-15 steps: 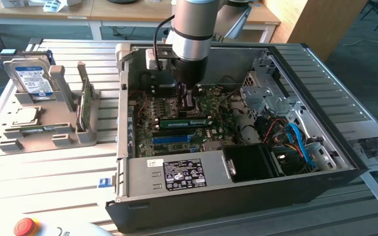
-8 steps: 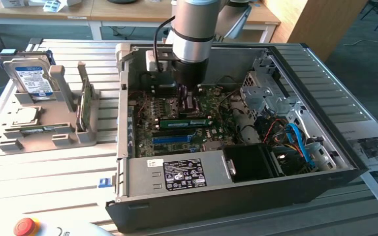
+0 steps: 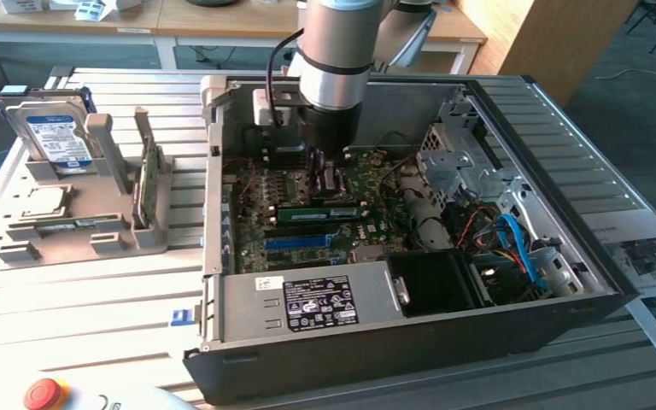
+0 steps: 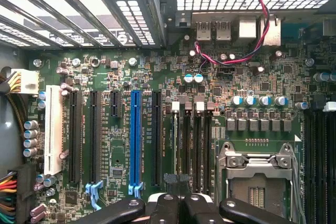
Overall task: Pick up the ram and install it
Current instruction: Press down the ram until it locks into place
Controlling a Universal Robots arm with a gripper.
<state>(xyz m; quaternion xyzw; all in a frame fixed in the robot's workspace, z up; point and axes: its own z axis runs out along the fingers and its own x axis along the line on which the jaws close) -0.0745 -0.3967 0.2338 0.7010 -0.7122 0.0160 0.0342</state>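
Wrist view: we see the tool closed and empty above the motherboard, aligned with its memory slots.

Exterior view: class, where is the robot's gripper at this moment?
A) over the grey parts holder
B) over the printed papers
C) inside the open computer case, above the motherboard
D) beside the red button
C: the gripper reaches down into the computer case, just above the motherboard.
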